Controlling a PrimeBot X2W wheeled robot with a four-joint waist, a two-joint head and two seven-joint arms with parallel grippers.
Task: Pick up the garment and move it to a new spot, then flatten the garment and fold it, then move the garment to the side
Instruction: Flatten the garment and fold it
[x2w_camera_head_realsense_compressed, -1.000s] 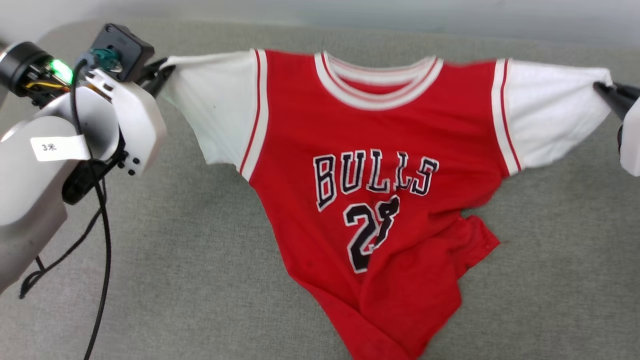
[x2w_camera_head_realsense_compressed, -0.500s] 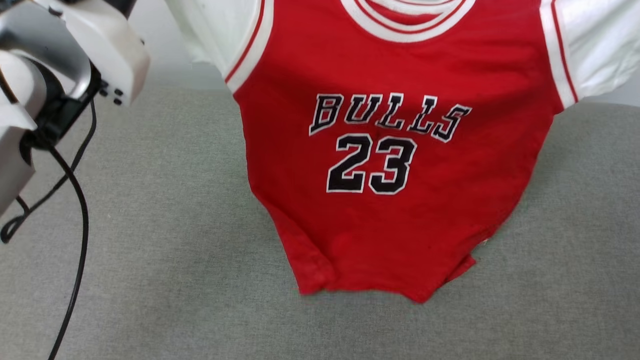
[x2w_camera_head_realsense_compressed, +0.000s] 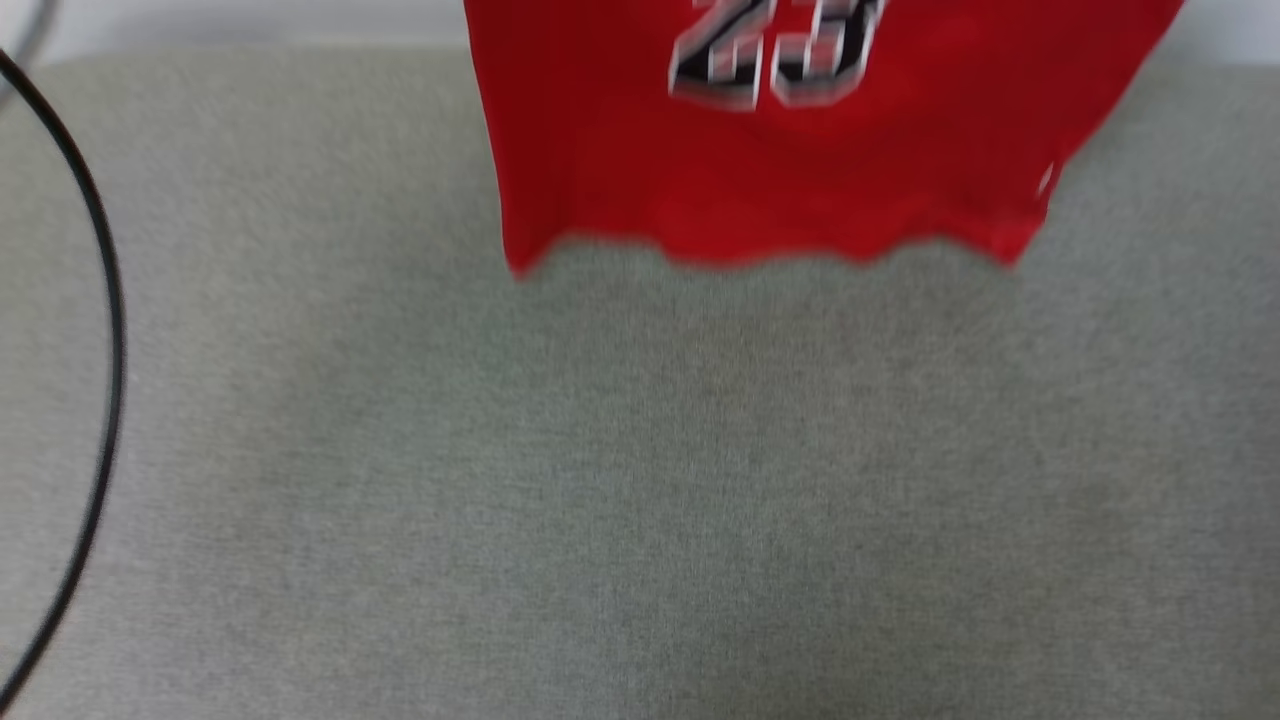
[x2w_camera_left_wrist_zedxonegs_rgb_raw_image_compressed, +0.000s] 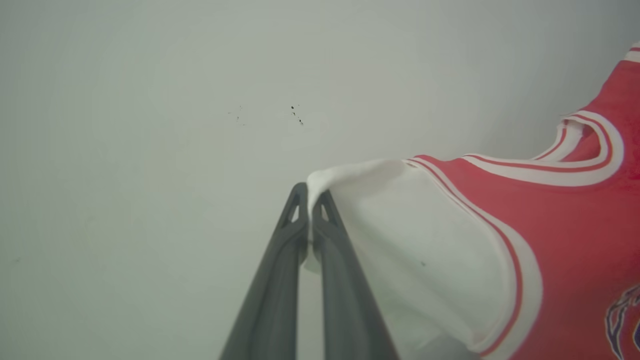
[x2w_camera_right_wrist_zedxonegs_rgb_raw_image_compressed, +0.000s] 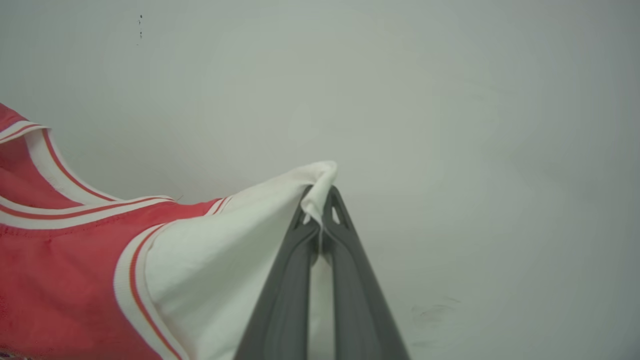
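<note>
Garment (x2w_camera_head_realsense_compressed: 780, 170) hangs spread between both pincers, its hem apparently free above the grey cushion (x2w_camera_head_realsense_compressed: 640, 480). The left gripper (x2w_camera_left_wrist_zedxonegs_rgb_raw_image_compressed: 310, 202) is pinched tight on one white sleeve tip and the right gripper (x2w_camera_right_wrist_zedxonegs_rgb_raw_image_compressed: 320, 200) on the other, with cloth draping inward from each. It looks light, thin and limp. Sleeve hems or shoulders seem the surest holds for laying it flat.
</note>
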